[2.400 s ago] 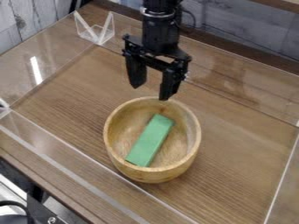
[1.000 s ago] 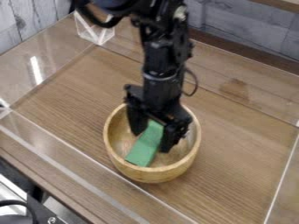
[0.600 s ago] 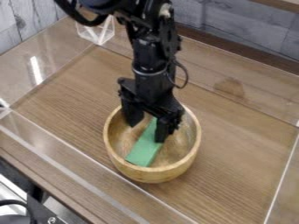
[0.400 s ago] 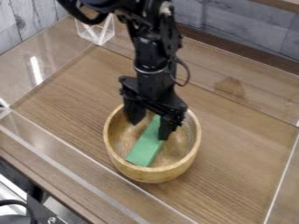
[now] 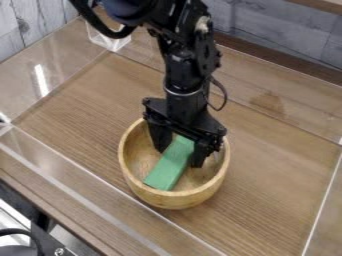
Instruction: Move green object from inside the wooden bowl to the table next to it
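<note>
Brown wood-grain table (image 5: 80, 110); end effector (image 5: 183, 143) spread wide over green object (image 5: 170, 165) in wooden bowl (image 5: 201, 187).

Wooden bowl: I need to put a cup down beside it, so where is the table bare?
Bare wood of the table lies right of the bowl, up to the clear wall, and left of it, toward the left edge. Crowded: the bowl itself, with the green block and the open gripper.

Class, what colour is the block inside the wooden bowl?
The block is plain green, seen best in the current camera view.
</note>
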### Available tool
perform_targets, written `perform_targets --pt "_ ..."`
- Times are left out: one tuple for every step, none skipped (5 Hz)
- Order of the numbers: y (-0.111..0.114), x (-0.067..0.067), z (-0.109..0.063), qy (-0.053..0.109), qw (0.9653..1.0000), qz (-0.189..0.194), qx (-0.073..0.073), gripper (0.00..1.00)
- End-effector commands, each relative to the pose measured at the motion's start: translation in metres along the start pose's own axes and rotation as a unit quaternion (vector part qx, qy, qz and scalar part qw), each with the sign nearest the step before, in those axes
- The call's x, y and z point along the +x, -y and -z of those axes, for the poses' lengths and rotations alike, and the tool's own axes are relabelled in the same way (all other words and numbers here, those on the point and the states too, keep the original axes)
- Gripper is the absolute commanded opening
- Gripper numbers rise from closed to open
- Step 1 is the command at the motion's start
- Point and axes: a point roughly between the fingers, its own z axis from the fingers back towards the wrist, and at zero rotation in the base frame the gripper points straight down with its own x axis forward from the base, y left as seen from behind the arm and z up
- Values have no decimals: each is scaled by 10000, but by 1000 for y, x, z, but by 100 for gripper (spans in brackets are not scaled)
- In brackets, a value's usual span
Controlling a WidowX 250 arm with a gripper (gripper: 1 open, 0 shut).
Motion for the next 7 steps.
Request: perform_targets --pt "1 5 -3 129 9996 -268 27 100" --pt "1 13 -2 138 9995 -300 23 100" --pt "1 21 -4 192 9993 -331 -24 100" --pt "1 22 3 201 9998 -17 -68 100" --pt "2 18 10 198 9997 68 -90 0" --pt "-7 18 12 207 9996 -127 -110 0" --pt "-16 19 10 230 9991 -329 -144 0"
